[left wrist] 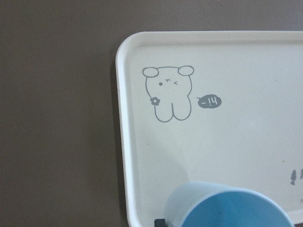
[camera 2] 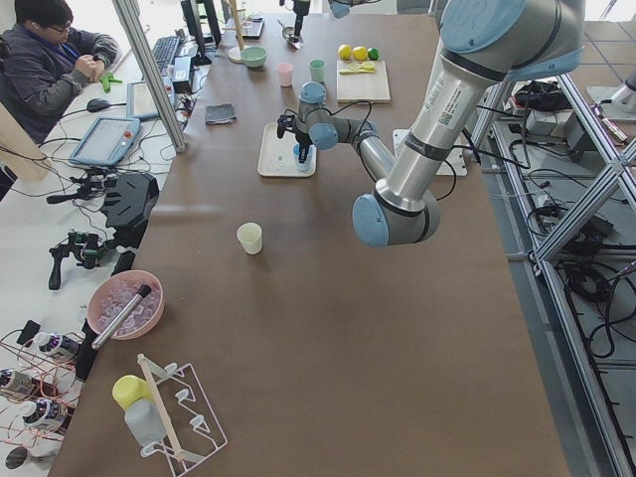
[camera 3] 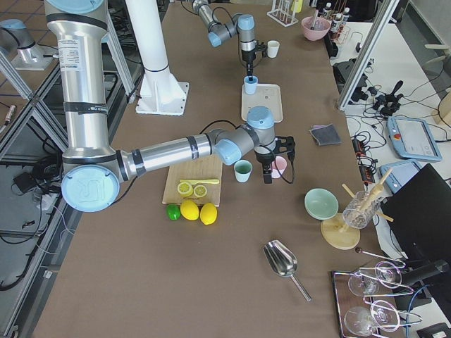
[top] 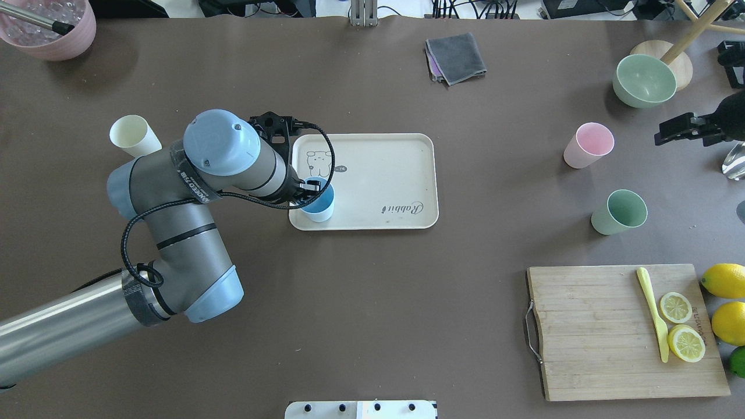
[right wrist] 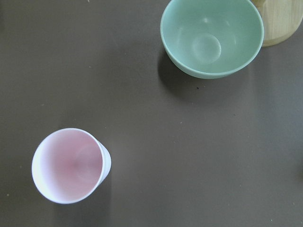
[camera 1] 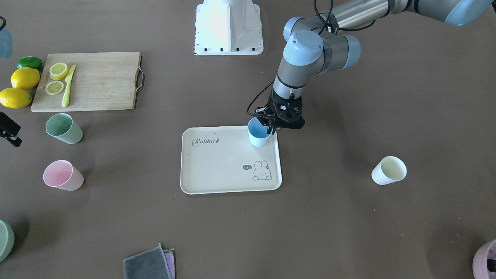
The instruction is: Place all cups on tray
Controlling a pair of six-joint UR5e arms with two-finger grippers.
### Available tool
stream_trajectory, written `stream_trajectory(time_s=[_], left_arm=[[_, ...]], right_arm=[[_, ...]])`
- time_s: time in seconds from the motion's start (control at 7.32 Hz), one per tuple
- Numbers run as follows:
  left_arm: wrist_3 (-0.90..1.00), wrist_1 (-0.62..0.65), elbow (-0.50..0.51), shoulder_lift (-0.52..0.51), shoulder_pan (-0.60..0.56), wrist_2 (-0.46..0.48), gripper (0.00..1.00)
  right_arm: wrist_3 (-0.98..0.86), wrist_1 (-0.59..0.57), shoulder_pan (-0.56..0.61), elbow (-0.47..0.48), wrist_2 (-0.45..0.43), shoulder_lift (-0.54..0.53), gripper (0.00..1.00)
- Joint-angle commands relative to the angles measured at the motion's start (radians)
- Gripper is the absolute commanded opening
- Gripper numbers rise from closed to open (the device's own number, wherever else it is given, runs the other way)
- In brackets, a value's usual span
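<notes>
The cream tray [camera 1: 217,170] lies mid-table. The light blue cup [camera 1: 257,133] stands upright in the tray's corner nearest the robot, on the left arm's side. My left gripper [camera 1: 272,127] is shut on its rim; the cup also shows at the bottom of the left wrist view [left wrist: 227,208]. The pale yellow cup [camera 1: 388,170] stands alone on the table beyond the left arm. The pink cup [top: 588,145] and the sage green cup [top: 620,212] stand on the table on the right arm's side. My right gripper [top: 660,132] hovers open and empty beside the pink cup [right wrist: 68,165].
A wooden cutting board [top: 599,331] with lemon slices and a yellow knife lies near the robot's right, with whole lemons [top: 724,279] beside it. A green bowl [top: 643,80], a grey cloth [top: 457,57] and a pink bowl [top: 52,29] sit along the far edge.
</notes>
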Motion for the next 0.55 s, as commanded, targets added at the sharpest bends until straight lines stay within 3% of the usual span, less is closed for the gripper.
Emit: stream_trajectory(time_s=[0.0,0.14,0.41], left_arm=[[0.006,0.000,-0.013,-0.003,0.008,0.026,0.97],[0.009,0.011,-0.053,-0.001,-0.033,0.011,0.97],[0.221,0.148,-0.137,0.032,-0.240,-0.204,0.97]], right_arm=[[-0.002,-0.081,0.000,-0.047,-0.001,0.107,1.00],[-0.003,-0.131,0.004,-0.058,-0.001,0.153,1.00],[-0.034,-0.143,0.005,-0.153,-0.001,0.226,1.00]])
